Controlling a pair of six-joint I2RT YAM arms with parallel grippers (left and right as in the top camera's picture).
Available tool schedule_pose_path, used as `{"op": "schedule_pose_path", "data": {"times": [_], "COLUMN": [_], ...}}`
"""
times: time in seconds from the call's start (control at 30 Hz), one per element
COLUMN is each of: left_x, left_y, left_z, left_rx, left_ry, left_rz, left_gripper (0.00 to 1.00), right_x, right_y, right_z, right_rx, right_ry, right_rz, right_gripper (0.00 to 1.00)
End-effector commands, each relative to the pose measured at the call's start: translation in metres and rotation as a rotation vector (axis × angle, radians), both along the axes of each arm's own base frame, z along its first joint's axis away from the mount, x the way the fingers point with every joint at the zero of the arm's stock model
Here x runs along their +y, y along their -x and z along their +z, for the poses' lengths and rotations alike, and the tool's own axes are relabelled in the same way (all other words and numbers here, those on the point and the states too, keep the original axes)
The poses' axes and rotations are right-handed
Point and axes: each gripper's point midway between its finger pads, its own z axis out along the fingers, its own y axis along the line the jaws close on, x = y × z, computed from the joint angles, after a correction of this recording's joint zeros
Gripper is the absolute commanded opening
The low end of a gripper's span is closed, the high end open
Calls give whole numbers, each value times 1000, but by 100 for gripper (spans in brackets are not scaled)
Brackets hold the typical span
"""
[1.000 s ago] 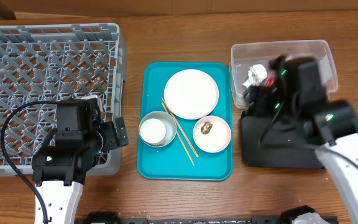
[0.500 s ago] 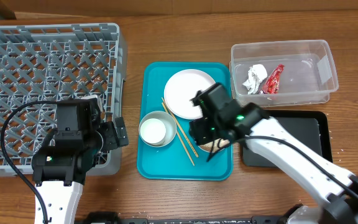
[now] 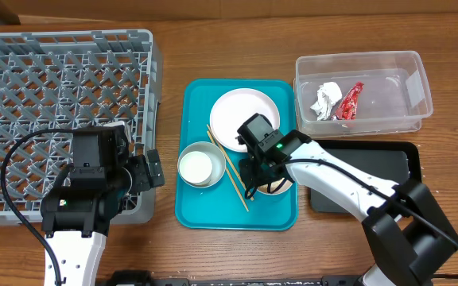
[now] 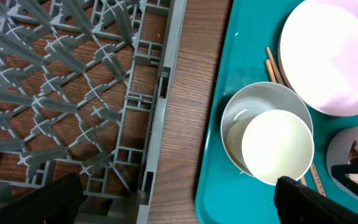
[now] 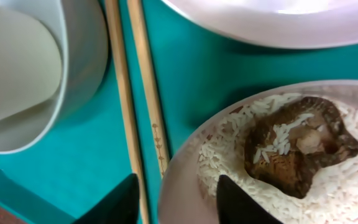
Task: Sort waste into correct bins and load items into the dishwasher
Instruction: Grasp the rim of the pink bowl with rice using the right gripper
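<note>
Once at the tub (image 3: 388, 87), right claw (image 5: 182, 202) now astride rim of dish (image 5: 191, 149).

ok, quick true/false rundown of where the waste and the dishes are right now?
1. The red wrapper and the napkin lie in the clear tub. True.
2. The plate is in the dish rack. False: it is on the teal tray.
3. The white cup sits inside the grey bowl. True.
4. The right gripper is shut on the chopsticks. False: it is open, with the small dish rim between its fingers. The chopsticks lie on the tray.
5. The small dish is clean. False: it holds a brown lump and rice.
</note>
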Motion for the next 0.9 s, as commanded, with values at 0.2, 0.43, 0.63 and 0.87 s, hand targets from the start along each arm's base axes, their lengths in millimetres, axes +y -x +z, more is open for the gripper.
{"op": "schedule_pose_path", "data": {"times": [0.2, 0.43, 0.63, 0.87], "left_x": [-4, -4, -4, -4], "left_y": [-4, -4, -4, -4], "left_z": [8, 8, 8, 8], "left_rx": [-22, -22, -22, -22], "left_ry": [16, 17, 17, 17], "left_rz": [-1, -1, -1, -1], "left_gripper": [100, 100, 99, 100], "right_x": [-1, -8, -8, -8], "right_y": [11, 18, 18, 18], "right_z": [-7, -14, -14, -14], "right_rx": [41, 65, 66, 66], "right_ry": [20, 40, 40, 40], "right_rz": [-13, -36, -36, -36], "right_gripper": [31, 24, 14, 4]}}
